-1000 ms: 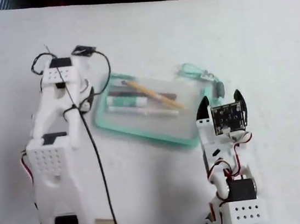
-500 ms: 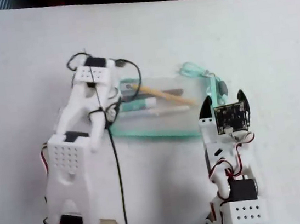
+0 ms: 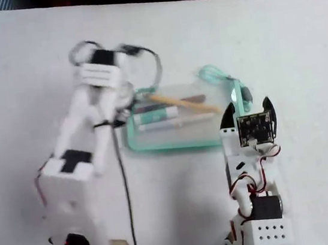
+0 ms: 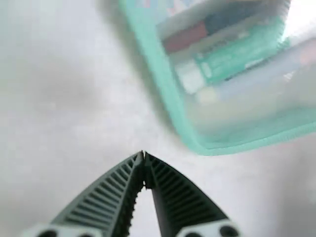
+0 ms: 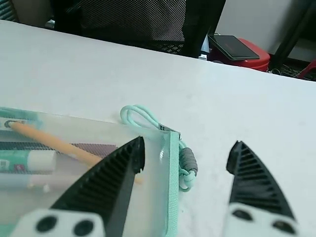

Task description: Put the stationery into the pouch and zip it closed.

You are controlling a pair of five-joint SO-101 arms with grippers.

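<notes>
Logged at the near side of the white table (image 3: pixel 298 38): right gripper (image 5: pixel 188 144) spread wide, nothing held, one finger over the zip end of the pouch (image 3: pixel 196 131), the other over bare table. Cannot tell whether that finger touches the pouch. Found between the two fingers the mint pull cord (image 5: pixel 184 181) with its grey bead (image 5: pixel 187 160), lying on the table just beside the pouch's edge and looping away toward the far side. Saw the pouch lying flat mid-table between the two arms, clear with a mint border. Counted inside it: a wooden pencil (image 3: pixel 181 103) lying aslant, a dark pen (image 5: pixel 64 147) alongside, a white-and-green stick (image 3: pixel 156 115), and a pale pen-like item (image 3: pixel 167 124) nearest the near border. Cannot tell whether the zip is shut. Located the left gripper (image 4: pixel 143 157) at the pouch's other end, pressed together tip to tip, nothing between them, above bare table just beside the mint corner and apart from it. Noted beyond the far table edge a dark mesh chair (image 5: pixel 138 19) and a red object (image 5: pixel 249 59) bearing a flat dark item.
</notes>
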